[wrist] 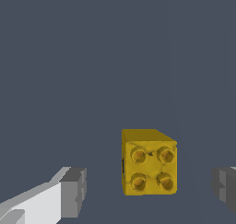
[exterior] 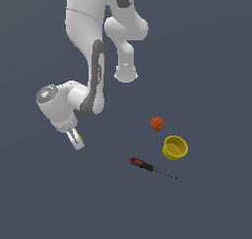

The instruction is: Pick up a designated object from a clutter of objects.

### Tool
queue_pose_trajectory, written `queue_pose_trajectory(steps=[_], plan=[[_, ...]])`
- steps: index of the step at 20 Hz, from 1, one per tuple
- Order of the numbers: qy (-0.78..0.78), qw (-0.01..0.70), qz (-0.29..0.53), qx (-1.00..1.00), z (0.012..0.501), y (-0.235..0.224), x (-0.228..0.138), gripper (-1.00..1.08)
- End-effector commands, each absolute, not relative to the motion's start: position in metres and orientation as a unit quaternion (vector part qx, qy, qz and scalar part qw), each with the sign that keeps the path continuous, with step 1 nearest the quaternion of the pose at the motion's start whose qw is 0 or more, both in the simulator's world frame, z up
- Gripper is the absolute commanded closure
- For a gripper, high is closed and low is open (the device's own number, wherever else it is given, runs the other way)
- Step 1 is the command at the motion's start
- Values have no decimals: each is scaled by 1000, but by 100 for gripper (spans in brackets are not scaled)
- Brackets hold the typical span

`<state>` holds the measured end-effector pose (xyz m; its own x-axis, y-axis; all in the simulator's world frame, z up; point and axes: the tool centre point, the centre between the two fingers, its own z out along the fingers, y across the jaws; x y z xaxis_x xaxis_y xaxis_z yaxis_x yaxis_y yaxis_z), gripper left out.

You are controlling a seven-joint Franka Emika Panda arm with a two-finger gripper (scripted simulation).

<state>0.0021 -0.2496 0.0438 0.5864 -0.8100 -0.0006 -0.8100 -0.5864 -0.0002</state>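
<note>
Yellow block (wrist: 148, 162): one, four studs, sits between the gripper (exterior: 77, 140) fingers (wrist: 73, 191), not touching either; jaws spread wide, grasping nothing; well apart toward the exterior view's right: one orange-red ball (exterior: 157, 123), one yellow bowl (exterior: 175, 147), one screwdriver (exterior: 149, 166).
</note>
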Motion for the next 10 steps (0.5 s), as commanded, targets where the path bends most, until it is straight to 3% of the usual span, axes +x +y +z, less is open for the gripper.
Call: queue_pose_trajectory(steps=[1, 7, 8, 10], plan=[[455, 0, 0, -890, 32, -250, 2, -92], [456, 0, 0, -890, 22, -250, 3, -92], [456, 0, 0, -890, 22, -250, 3, 108], [456, 0, 0, -890, 22, -250, 3, 108]])
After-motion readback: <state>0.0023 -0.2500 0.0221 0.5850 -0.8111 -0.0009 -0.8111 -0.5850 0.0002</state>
